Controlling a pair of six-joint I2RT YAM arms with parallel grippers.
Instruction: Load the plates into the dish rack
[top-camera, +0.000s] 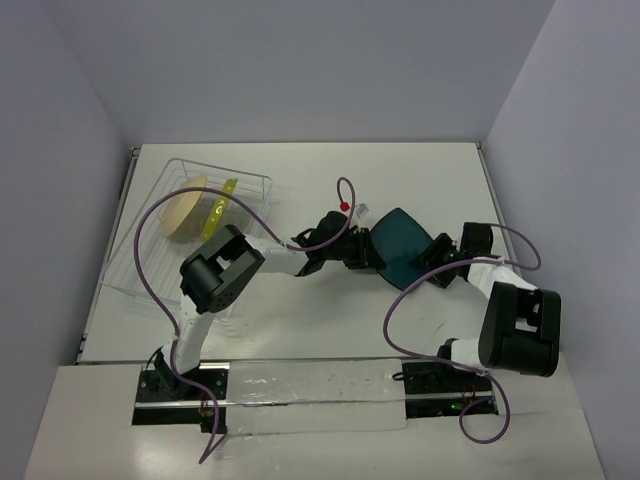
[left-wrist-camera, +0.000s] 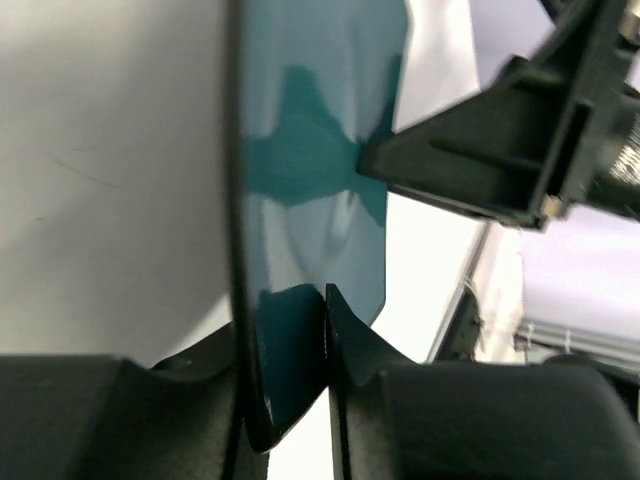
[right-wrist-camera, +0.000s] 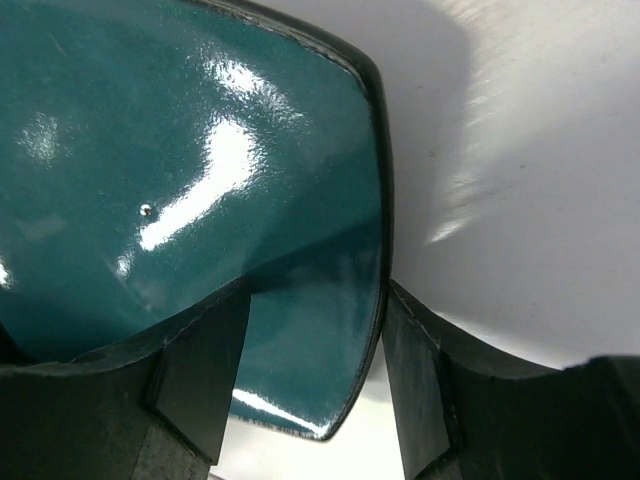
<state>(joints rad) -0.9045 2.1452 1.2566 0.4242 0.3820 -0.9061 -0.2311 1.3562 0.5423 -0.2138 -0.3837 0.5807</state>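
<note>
The dark teal rounded-square plate (top-camera: 400, 243) hangs tilted above the table's middle, held by the left arm alone. My left gripper (top-camera: 362, 250) is shut on its left rim; in the left wrist view the plate (left-wrist-camera: 310, 150) runs edge-on between the gripper's (left-wrist-camera: 288, 330) fingers. My right gripper (top-camera: 436, 256) is opening around the opposite corner, and the plate (right-wrist-camera: 180, 150) fills the gap between this gripper's (right-wrist-camera: 315, 300) fingers. The dish rack (top-camera: 135, 240) stands at the far left, with a cream plate (top-camera: 183, 212) and a yellow-green plate (top-camera: 215, 212) upright in it.
Purple cables (top-camera: 345, 190) loop over both arms. The right gripper's black body (left-wrist-camera: 500, 150) shows across the plate in the left wrist view. Walls close in the table at the back and sides, and the arm bases sit at the near edge.
</note>
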